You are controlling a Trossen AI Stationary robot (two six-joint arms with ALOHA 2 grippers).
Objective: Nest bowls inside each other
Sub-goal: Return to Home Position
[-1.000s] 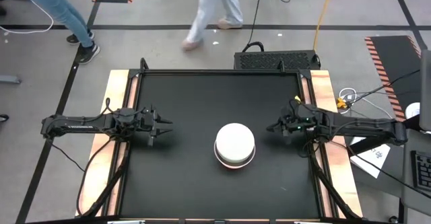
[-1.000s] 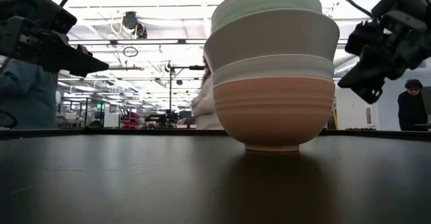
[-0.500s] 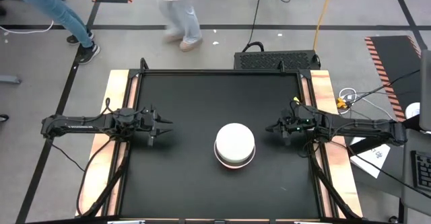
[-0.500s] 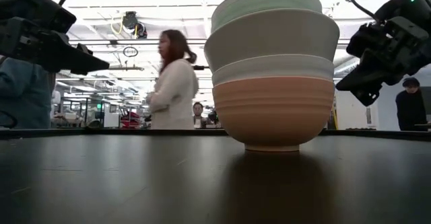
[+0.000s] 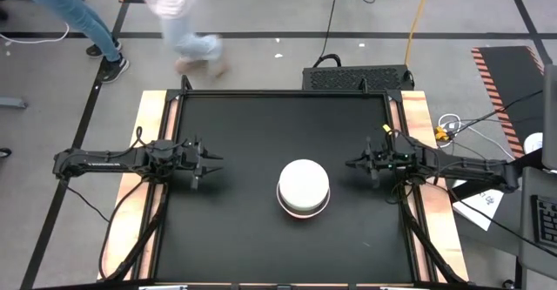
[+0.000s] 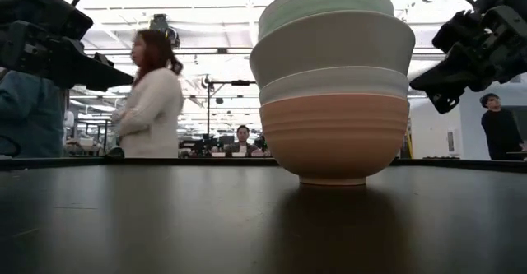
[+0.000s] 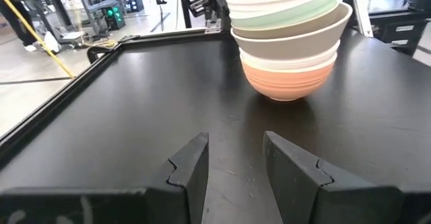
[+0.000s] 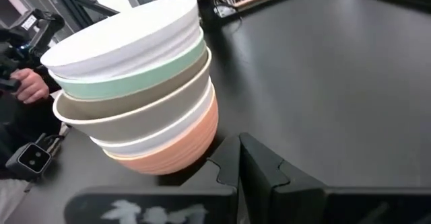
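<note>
Both arms should pull straight outward from the nested bowl stack (image 5: 303,185): left gripper (image 5: 211,159), fingers apart, at 9 o'clock; right gripper (image 5: 350,163), fingers closed, at 3 o'clock.

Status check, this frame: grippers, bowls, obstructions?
Left gripper open, left of bowls. Right gripper right of them, apart. Bowls nested, one stack. Nothing in the way.

Upright nested bowls (image 5: 303,185), white topmost, salmon-orange lowest, just right of centre
</note>
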